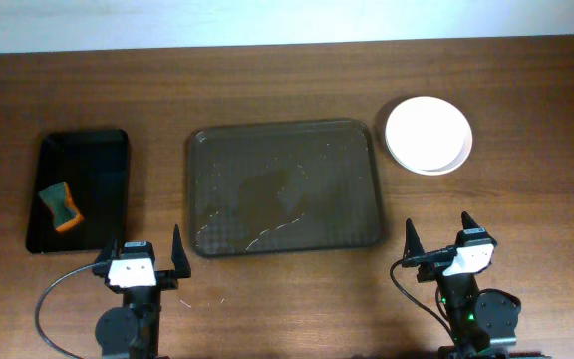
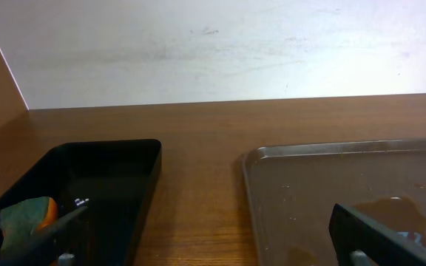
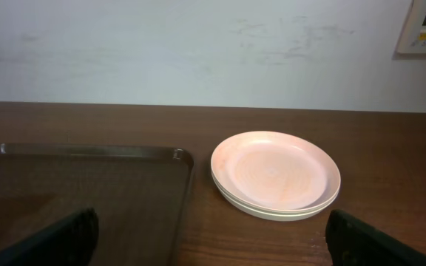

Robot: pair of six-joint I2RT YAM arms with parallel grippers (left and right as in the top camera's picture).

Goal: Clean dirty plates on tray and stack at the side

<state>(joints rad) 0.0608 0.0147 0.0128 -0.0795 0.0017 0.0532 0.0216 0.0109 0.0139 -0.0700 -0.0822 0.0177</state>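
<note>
at the far left of the wooden table (image 1: 267, 90) lies a small black tray (image 1: 103, 150), and in its near left corner rests a sponge (image 1: 60, 206), green on top with an orange underside, tilted at an angle. just in front of that tray's near right corner hangs the left gripper (image 1: 143, 249), its two dark fingers (image 2: 376, 236) spread wide apart and holding nothing; from its wrist camera one finger crosses in front of the black tray and the other in front of the brown tray (image 1: 285, 130). the brown tray sits in the middle of the table, long side toward the arms, its patterned floor marked by a dark wet patch near the centre and thin pale streaks toward the near edge. to the right of it, beyond its far right corner and apart from its rim, a stack of plates (image 1: 428, 135) stands on the bare wood. at least two rims show in the right wrist view, though the full count cannot be told. the top plate reads plain white from overhead and faintly peach up close. nearest the right edge, to the right of the tray's near right corner, the right gripper (image 1: 438, 231) hovers with fingers splayed open and grasping nothing, the plates well ahead of it
</note>
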